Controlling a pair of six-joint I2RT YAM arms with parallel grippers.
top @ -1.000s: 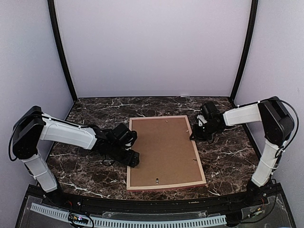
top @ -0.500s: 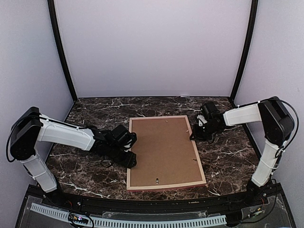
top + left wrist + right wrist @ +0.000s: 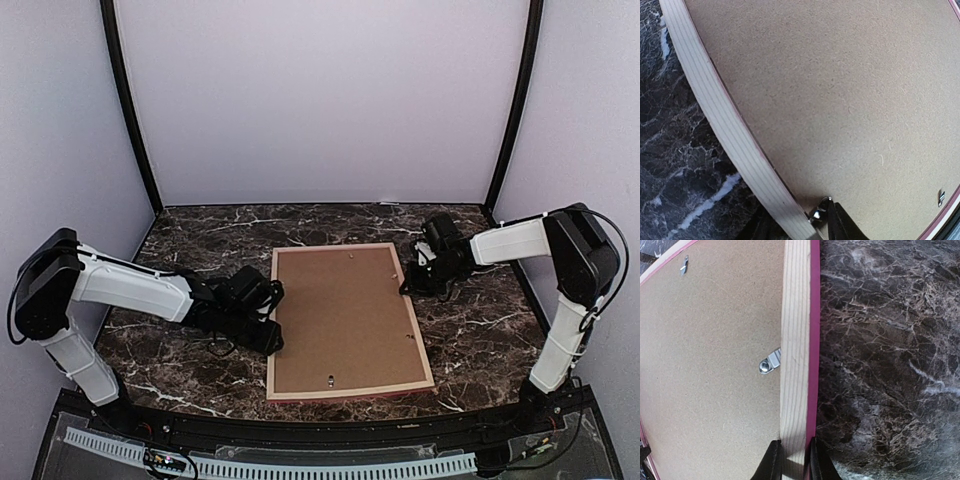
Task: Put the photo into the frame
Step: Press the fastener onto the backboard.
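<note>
The frame [image 3: 350,389] lies face down in the middle of the table [image 3: 480,340], pale wood up, with the brown backing board [image 3: 345,315] seated inside it. You cannot see the photo anywhere, so whether it sits beneath the board is not shown.

Your right gripper [image 3: 793,462] is pinching the frame's right rail at the bottom of its wrist view, one finger on the inner side and one on the pink outer edge. Your left gripper [image 3: 796,227] straddles the left rail beside a metal clip [image 3: 816,212] at the bottom of its view; whether it has made contact you cannot tell.

Treat the frame as light, stiff and thin. It will likely slide on the polished stone and twist if raised by one rail. Take hold mid-rail on both sides together, clear of the clips.
</note>
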